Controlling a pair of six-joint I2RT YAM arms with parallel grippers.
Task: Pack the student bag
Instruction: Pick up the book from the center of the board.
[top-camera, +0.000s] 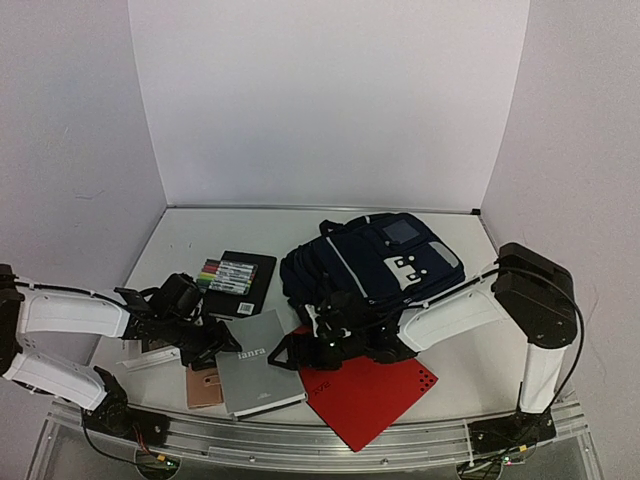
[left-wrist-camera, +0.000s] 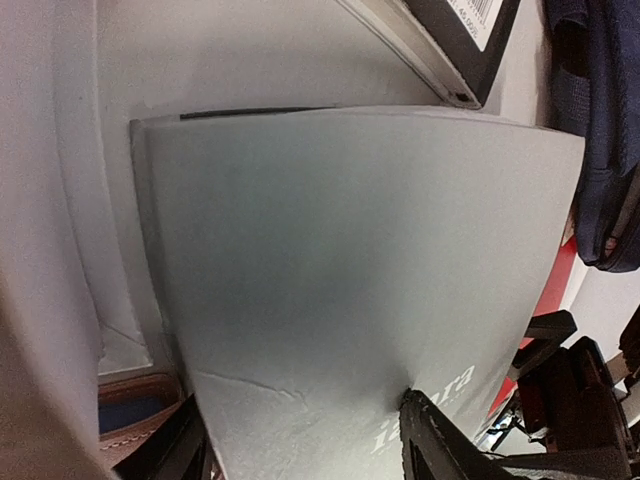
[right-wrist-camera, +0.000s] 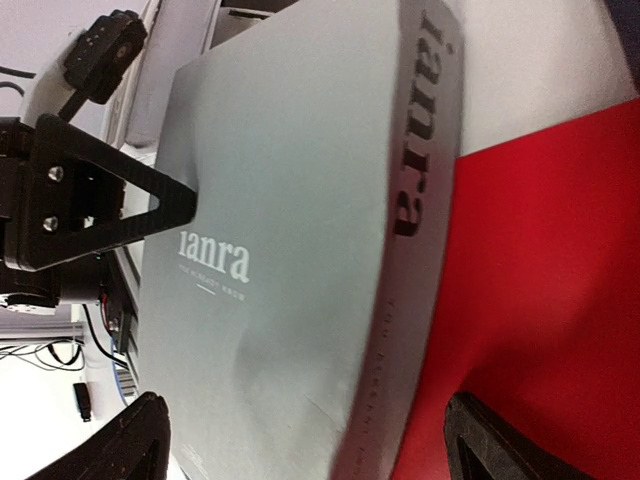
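Observation:
The student bag (top-camera: 375, 262), dark navy with white patches, lies at the table's middle back; its edge shows in the left wrist view (left-wrist-camera: 610, 150). In front of it a grey book (top-camera: 258, 375) marked "ianra" rests partly on a red folder (top-camera: 370, 395). My left gripper (top-camera: 218, 345) (left-wrist-camera: 300, 450) is shut on the book's left edge (left-wrist-camera: 350, 250): one finger (left-wrist-camera: 440, 440) dents the cover, the other (left-wrist-camera: 170, 455) sits at the underside. My right gripper (top-camera: 285, 352) (right-wrist-camera: 310, 440) hangs open over the book's spine side (right-wrist-camera: 300, 200), one finger over the red folder (right-wrist-camera: 560, 300).
A black box of markers (top-camera: 238, 283) (left-wrist-camera: 470, 40) lies left of the bag. A brown notebook (top-camera: 203, 385) lies under the book's left edge. White walls enclose the table on the back and both sides. The metal rail (top-camera: 320, 440) runs along the near edge.

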